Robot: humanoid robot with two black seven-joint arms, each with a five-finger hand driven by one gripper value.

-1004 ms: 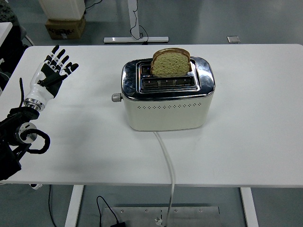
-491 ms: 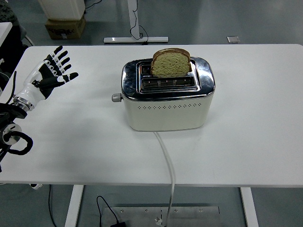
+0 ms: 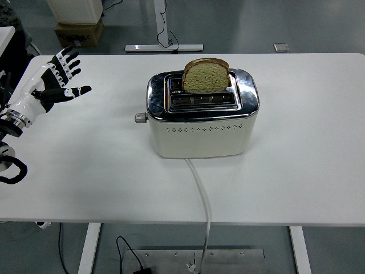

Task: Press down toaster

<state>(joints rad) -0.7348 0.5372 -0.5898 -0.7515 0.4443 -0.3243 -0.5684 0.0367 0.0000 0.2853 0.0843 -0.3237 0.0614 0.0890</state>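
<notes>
At the far left we see our left hand (image 3: 50, 80) above the white table (image 3: 308, 148), fingers spread wide and holding nothing, the thumb pointing right toward the toaster. Compared with a second ago, it has drawn back toward the left edge and a little farther up the picture, and less of the black forearm shows; the hand is now well apart from the toaster.

Moving right, the cream and chrome toaster (image 3: 201, 121) sits near the table's middle, exactly where it was. Its small lever knob (image 3: 138, 117) sticks out of the left end, untouched. A slice of bread (image 3: 206, 76) stands upright in the rear slot, most of it above the top, unchanged. A white cord (image 3: 201, 194) runs from the toaster's front over the near edge.
</notes>
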